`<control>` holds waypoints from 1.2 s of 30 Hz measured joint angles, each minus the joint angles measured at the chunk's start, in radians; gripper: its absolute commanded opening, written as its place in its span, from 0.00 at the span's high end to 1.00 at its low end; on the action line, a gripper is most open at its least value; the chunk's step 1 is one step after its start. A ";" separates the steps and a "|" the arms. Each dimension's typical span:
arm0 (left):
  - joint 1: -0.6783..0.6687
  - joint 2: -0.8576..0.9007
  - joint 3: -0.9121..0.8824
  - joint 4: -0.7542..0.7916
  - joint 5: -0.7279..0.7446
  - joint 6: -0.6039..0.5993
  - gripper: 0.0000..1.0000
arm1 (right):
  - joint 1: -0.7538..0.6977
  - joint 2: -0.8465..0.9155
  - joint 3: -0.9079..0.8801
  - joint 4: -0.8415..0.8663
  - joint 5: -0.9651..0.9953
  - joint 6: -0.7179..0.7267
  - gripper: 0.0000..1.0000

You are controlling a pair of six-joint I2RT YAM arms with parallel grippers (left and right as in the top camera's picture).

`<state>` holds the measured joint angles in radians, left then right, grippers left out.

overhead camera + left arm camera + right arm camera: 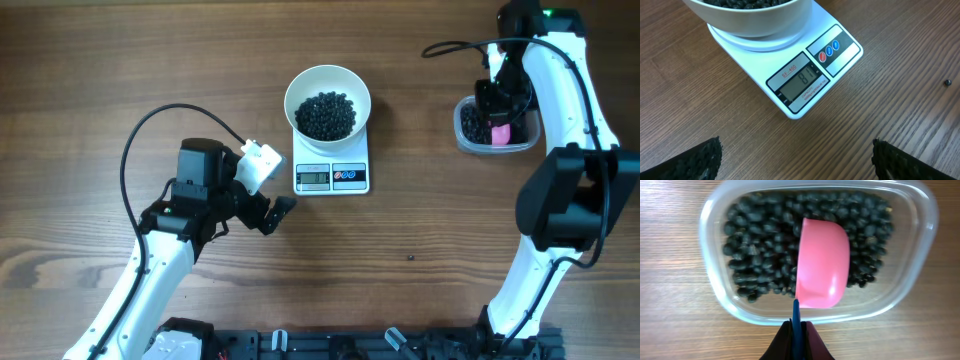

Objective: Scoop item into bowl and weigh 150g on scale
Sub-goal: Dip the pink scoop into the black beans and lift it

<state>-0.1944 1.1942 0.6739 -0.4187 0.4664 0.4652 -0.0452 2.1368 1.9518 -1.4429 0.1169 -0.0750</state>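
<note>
The white bowl (pixel 327 108) stands on the white scale (pixel 331 177) and holds a heap of black beads (pixel 325 115). In the left wrist view the scale (pixel 810 75) shows a lit display under the bowl (pixel 755 17). My left gripper (pixel 270 207) stands open just left of the scale, its fingertips (pixel 700 160) wide apart over bare wood. My right gripper (pixel 797 330) is shut on the blue handle of a pink scoop (pixel 822 270), which hangs bottom-up over black beads (pixel 760 245) in a clear tub (pixel 720 290).
The clear tub (pixel 467 130) sits at the back right of the wooden table. A single stray bead (pixel 410 257) lies on the wood in front of the scale, also seen as a bead (pixel 948 82) in the left wrist view.
</note>
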 measured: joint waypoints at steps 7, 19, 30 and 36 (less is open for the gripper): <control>0.000 0.000 0.000 0.000 0.000 0.000 0.00 | -0.068 0.000 0.000 0.000 -0.158 -0.056 0.96; 0.000 0.000 0.000 0.000 0.000 0.000 0.00 | -0.200 0.003 0.000 -0.012 -0.396 -0.132 0.96; 0.000 0.000 0.000 0.000 0.000 0.000 0.00 | -0.219 0.003 -0.020 0.031 -0.470 -0.163 0.96; 0.000 0.000 0.000 0.000 0.000 0.000 0.00 | -0.226 0.000 -0.052 0.058 -0.486 -0.163 0.96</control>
<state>-0.1944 1.1942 0.6739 -0.4187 0.4664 0.4652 -0.2710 2.1365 1.8999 -1.3853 -0.3691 -0.2379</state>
